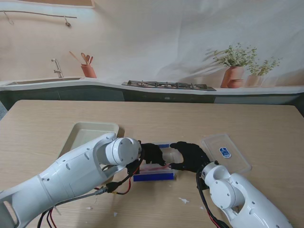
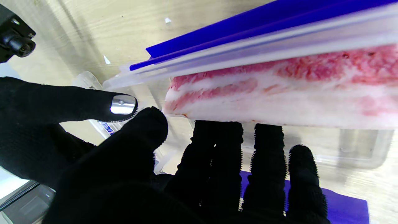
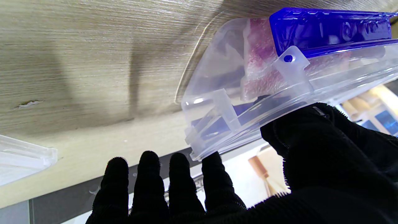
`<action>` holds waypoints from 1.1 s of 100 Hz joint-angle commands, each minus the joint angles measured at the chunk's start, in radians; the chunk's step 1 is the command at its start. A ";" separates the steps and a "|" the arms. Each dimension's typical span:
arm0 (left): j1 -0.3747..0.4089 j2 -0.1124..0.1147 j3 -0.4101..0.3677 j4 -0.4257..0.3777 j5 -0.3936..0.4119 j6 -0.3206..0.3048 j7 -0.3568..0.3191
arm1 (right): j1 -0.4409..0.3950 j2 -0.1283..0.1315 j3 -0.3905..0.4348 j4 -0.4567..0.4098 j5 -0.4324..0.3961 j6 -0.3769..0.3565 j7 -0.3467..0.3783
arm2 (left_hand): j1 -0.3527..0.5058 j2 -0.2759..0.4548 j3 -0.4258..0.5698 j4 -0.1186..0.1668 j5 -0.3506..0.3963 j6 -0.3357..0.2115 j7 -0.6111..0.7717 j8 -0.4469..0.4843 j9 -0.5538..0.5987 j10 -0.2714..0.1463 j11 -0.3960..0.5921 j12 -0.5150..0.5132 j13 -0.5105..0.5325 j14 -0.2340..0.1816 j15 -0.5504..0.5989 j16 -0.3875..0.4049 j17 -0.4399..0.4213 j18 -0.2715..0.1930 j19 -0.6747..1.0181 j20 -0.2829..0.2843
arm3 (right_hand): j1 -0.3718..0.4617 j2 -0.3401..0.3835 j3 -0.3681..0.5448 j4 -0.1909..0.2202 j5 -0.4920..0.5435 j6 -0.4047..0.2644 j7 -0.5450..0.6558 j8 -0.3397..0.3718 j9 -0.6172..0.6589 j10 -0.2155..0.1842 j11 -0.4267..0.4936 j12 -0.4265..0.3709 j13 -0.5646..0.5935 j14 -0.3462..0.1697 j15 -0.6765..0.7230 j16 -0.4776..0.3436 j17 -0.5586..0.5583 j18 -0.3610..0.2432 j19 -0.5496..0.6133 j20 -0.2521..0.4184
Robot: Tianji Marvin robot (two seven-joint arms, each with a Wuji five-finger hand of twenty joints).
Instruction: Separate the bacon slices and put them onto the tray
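A clear plastic container (image 1: 156, 171) with blue side clips (image 1: 153, 176) sits mid-table, with pink-and-white bacon (image 1: 155, 167) inside. In the left wrist view the bacon slab (image 2: 279, 90) lies against the container wall (image 2: 248, 49). My left hand (image 1: 152, 153) reaches in from the left; its fingertips (image 2: 267, 137) touch the slab's edge and its thumb (image 2: 122, 105) stays apart. My right hand (image 1: 190, 156) is at the container's right end. There its thumb (image 3: 298, 133) rests on the rim (image 3: 248, 124) and its fingers (image 3: 161, 174) are spread off it. The cream tray (image 1: 90, 133) lies far left.
The container's clear lid (image 1: 226, 152) lies on the table to the right, and its edge shows in the right wrist view (image 3: 21, 158). Small white scraps (image 1: 183, 201) dot the wood nearer to me. A counter with sink, hob and plants runs behind the table.
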 commanded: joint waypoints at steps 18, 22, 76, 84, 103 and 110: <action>-0.015 -0.001 0.020 0.012 0.024 -0.025 -0.016 | -0.005 -0.006 -0.003 -0.001 0.002 0.002 0.016 | 0.163 -0.111 0.018 -0.086 0.007 -0.087 0.097 0.036 0.035 -0.065 -0.023 0.073 0.016 -0.030 -0.016 -0.014 -0.012 -0.002 0.001 -0.001 | 0.013 0.015 -0.012 0.026 -0.022 0.013 0.007 -0.005 -0.012 -0.033 0.004 0.000 -0.023 -0.027 0.004 0.005 0.000 0.000 -0.027 0.024; -0.020 -0.001 0.028 0.016 0.031 -0.033 -0.017 | -0.005 -0.006 -0.003 -0.001 0.002 0.002 0.017 | 0.189 -0.128 0.021 -0.090 0.002 -0.095 0.108 0.031 0.042 -0.071 -0.045 0.093 0.017 -0.036 -0.021 -0.021 -0.011 -0.003 0.002 0.001 | 0.013 0.016 -0.012 0.026 -0.023 0.013 0.007 -0.005 -0.012 -0.033 0.004 0.000 -0.024 -0.028 0.004 0.005 0.000 -0.001 -0.027 0.024; -0.070 0.003 0.097 0.047 0.099 -0.133 -0.035 | -0.006 -0.007 -0.001 -0.001 0.001 -0.001 0.014 | 0.270 -0.231 0.093 -0.115 0.066 -0.211 0.278 0.042 0.199 -0.140 -0.157 0.161 0.091 -0.099 -0.031 -0.058 0.009 -0.006 0.006 -0.005 | 0.014 0.013 -0.009 0.026 -0.024 0.013 0.007 -0.005 -0.012 -0.032 0.004 0.000 -0.024 -0.028 0.004 0.006 0.002 0.000 -0.027 0.023; -0.064 0.007 0.089 0.040 0.118 -0.143 -0.027 | -0.006 -0.006 -0.001 -0.001 0.001 -0.002 0.014 | 0.288 -0.224 0.087 -0.121 0.085 -0.229 0.319 0.069 0.224 -0.145 -0.151 0.165 0.107 -0.100 -0.028 -0.059 0.011 -0.003 0.007 -0.007 | 0.013 0.013 -0.008 0.026 -0.024 0.014 0.007 -0.005 -0.012 -0.032 0.004 0.000 -0.024 -0.028 0.004 0.006 0.002 0.000 -0.027 0.023; -0.047 0.021 0.064 0.014 0.188 -0.180 -0.004 | -0.006 -0.006 -0.001 0.000 0.001 -0.003 0.014 | 0.296 -0.227 0.085 -0.123 0.093 -0.232 0.350 0.103 0.246 -0.142 -0.151 0.167 0.127 -0.098 -0.024 -0.060 0.020 0.002 0.015 -0.007 | 0.012 0.014 -0.009 0.026 -0.024 0.014 0.007 -0.006 -0.012 -0.033 0.004 0.000 -0.024 -0.028 0.004 0.006 0.002 0.000 -0.027 0.023; -0.041 0.027 0.054 0.003 0.210 -0.193 0.000 | -0.005 -0.006 -0.002 0.000 0.002 -0.003 0.015 | 0.291 -0.228 0.089 -0.124 0.094 -0.236 0.354 0.110 0.250 -0.144 -0.153 0.167 0.132 -0.100 -0.024 -0.061 0.022 0.004 0.017 -0.007 | 0.011 0.014 -0.009 0.026 -0.024 0.014 0.007 -0.006 -0.012 -0.032 0.003 0.000 -0.024 -0.028 0.004 0.006 0.002 -0.001 -0.027 0.023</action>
